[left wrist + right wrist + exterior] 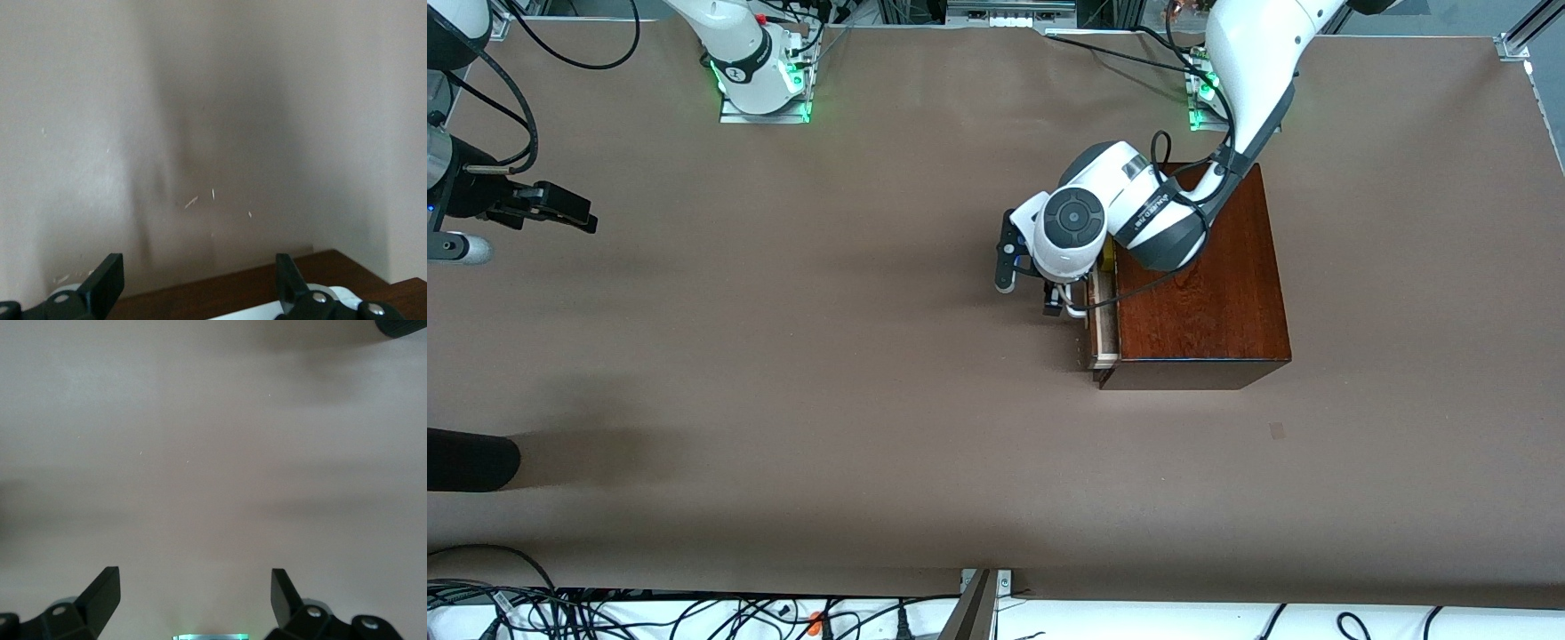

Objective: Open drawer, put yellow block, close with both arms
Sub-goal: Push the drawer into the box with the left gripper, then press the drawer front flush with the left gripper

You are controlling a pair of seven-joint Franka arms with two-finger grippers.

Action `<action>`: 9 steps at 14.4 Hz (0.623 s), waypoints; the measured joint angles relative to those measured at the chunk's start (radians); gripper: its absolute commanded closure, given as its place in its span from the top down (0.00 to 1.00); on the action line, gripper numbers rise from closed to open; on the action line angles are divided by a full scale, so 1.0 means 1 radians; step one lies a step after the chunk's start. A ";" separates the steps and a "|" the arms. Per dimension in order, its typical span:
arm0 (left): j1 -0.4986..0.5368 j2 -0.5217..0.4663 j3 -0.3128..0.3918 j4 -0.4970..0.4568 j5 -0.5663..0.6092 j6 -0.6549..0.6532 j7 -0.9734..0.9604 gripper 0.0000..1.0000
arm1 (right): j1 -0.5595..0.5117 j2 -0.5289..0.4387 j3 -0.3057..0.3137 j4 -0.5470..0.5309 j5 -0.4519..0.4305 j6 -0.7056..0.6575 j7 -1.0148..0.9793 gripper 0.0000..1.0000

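Note:
The dark reddish-brown box [1209, 276] stands toward the left arm's end of the table. Its drawer [1104, 333] is out a little, showing a pale wood rim. A sliver of the yellow block [1109, 258] shows in the drawer, mostly hidden under the left arm's wrist. My left gripper [1055, 304] is low at the drawer's front, open. In the left wrist view its fingers [109, 280] stand apart [198, 267] on either side of the drawer's pale inside and the dark front panel [240, 293]. My right gripper [560, 206] waits open [193, 583] over bare table at the right arm's end.
A black rounded object [467, 460] lies at the table's edge at the right arm's end, nearer to the front camera. Cables [605, 613] run along the front edge. A small mark [1278, 430] is on the brown table [827, 373].

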 measured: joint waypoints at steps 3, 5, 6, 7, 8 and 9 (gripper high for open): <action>0.024 -0.011 0.002 0.000 0.008 -0.014 0.002 1.00 | 0.000 0.000 0.000 0.000 0.000 0.000 0.000 1.00; 0.028 -0.011 0.002 -0.001 0.008 -0.016 0.002 1.00 | 0.000 0.000 0.000 0.000 0.000 0.000 0.000 1.00; 0.028 -0.011 0.002 -0.001 0.008 -0.016 0.002 1.00 | 0.000 0.000 0.000 0.000 0.000 0.000 0.000 1.00; 0.028 -0.011 0.002 -0.001 0.008 -0.016 0.002 1.00 | 0.000 0.000 0.000 0.000 0.000 0.000 0.000 1.00; 0.028 -0.011 0.002 -0.001 0.008 -0.016 0.002 1.00 | 0.000 0.000 0.000 0.000 0.000 0.000 0.000 1.00; 0.029 -0.012 0.002 -0.001 0.008 -0.016 0.002 1.00 | 0.000 0.000 0.000 0.000 0.000 0.000 0.000 1.00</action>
